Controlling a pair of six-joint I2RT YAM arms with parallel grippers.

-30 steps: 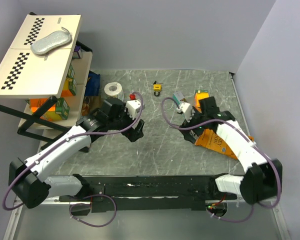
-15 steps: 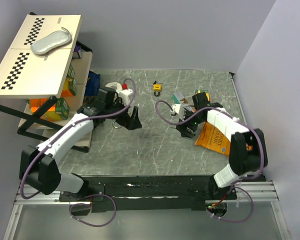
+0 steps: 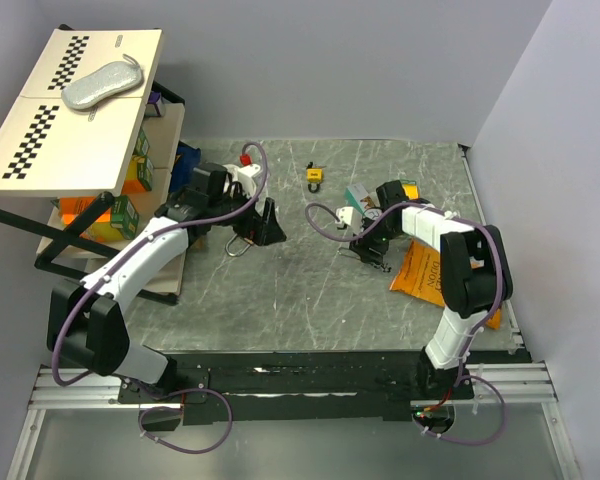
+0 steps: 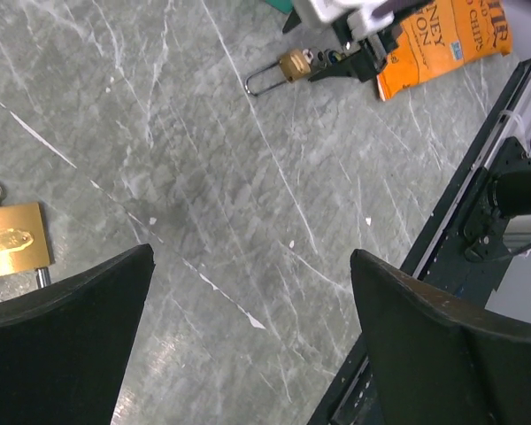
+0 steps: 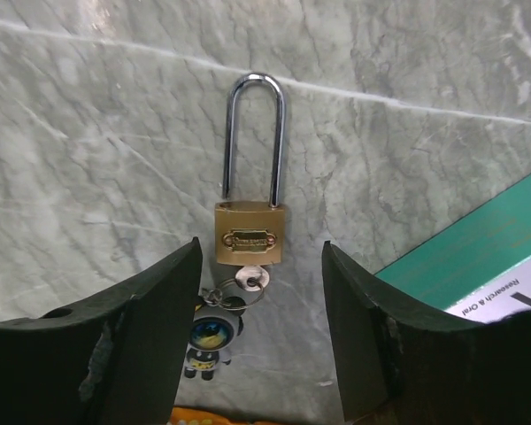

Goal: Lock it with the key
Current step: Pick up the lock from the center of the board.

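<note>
A brass padlock [image 5: 251,232] with a long steel shackle lies flat on the grey marble table. A key [image 5: 252,281] sits in its keyhole, with a ring and a small figure keychain [image 5: 207,342]. My right gripper [image 5: 260,252] is open right over it, one finger on each side of the lock body, not touching. The lock also shows far off in the left wrist view [image 4: 288,66]. A second brass padlock [image 4: 9,243] lies at the left edge of that view, beside my open, empty left gripper [image 4: 252,257]. In the top view my left gripper [image 3: 264,226] and right gripper [image 3: 370,243] are apart.
An orange chip bag [image 3: 430,275] lies right of my right gripper, and a teal box [image 3: 358,195] just behind it. A small yellow padlock [image 3: 313,176] sits at the table's far middle. A shelf rack [image 3: 80,100] with boxes stands at the left.
Both arms have reached farther from their bases. My left gripper moved slightly forward beside the second padlock. My right gripper swung left and came over the padlock with the key.
</note>
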